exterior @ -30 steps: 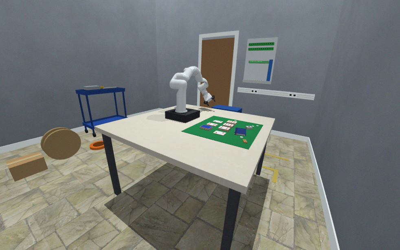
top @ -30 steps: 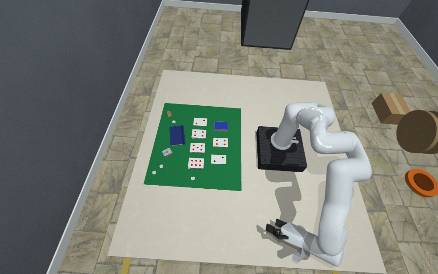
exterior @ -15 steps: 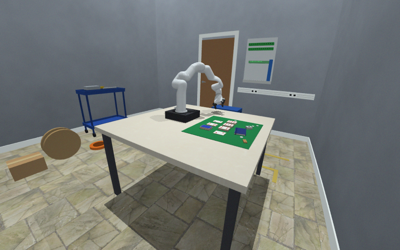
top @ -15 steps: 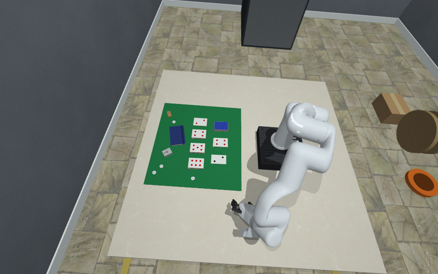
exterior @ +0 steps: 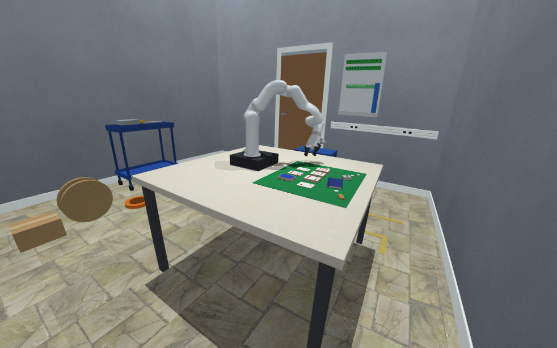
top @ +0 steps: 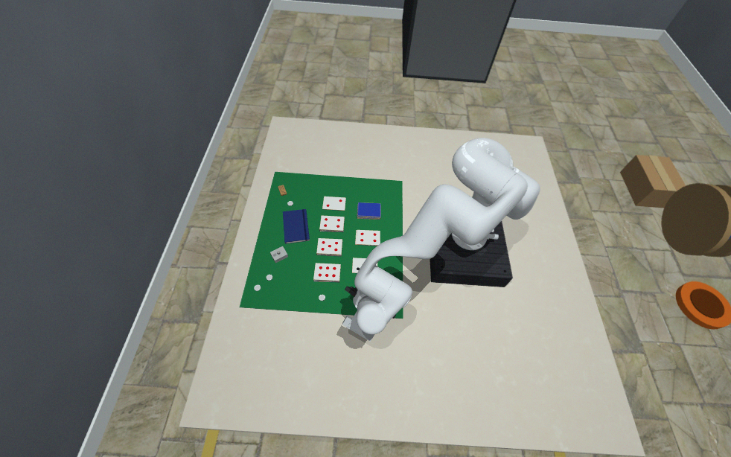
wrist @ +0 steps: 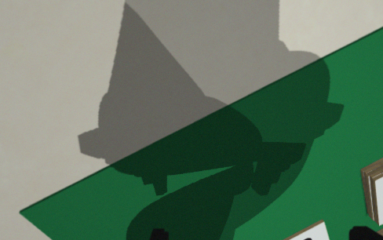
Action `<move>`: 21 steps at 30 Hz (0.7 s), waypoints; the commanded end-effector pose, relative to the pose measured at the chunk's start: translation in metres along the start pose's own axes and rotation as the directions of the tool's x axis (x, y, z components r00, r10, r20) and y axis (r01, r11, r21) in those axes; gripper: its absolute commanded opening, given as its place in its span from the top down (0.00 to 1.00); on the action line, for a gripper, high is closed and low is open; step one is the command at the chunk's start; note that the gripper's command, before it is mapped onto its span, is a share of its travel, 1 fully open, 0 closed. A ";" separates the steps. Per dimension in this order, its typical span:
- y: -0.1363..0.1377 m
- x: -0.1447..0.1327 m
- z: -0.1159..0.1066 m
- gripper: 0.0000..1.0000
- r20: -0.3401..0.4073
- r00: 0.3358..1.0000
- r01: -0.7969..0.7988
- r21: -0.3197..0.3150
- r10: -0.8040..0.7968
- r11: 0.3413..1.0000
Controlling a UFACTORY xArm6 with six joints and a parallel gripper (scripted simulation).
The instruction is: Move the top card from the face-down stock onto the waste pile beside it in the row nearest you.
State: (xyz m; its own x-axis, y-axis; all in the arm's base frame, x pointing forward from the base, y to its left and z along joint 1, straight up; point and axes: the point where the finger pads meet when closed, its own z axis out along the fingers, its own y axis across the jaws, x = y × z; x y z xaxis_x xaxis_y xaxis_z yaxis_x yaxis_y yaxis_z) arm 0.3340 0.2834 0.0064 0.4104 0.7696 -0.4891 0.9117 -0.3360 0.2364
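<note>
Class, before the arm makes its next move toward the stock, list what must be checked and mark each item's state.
1. Fingers open, nothing held: ok; the gripper is empty.
2. Gripper over the stock: not ok; it hangs above the green mat near its edge.
3. Stock face-down, blue back up: ok.
4. Waste pile beside the stock, uncovered: ok.
5. Top card's edges graspable: cannot tell; too small.

On the green mat (top: pixel 301 290): six face-up cards (one partly hidden), one blue-backed stock (top: pixel 369 210), one notebook (top: pixel 295 225).
</note>
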 end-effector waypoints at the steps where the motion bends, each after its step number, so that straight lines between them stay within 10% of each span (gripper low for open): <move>1: 0.047 -0.025 0.027 0.00 -0.048 0.994 -0.088 0.126 0.095 0.988; 21: 0.151 -0.174 0.133 0.00 -0.082 0.787 -0.512 0.468 0.612 0.721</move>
State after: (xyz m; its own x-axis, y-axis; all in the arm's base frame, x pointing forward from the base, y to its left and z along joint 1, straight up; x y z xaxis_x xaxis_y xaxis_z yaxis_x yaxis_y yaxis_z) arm 0.3974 0.0701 0.0114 0.8193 0.5201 -0.2411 0.5478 -0.8344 0.0614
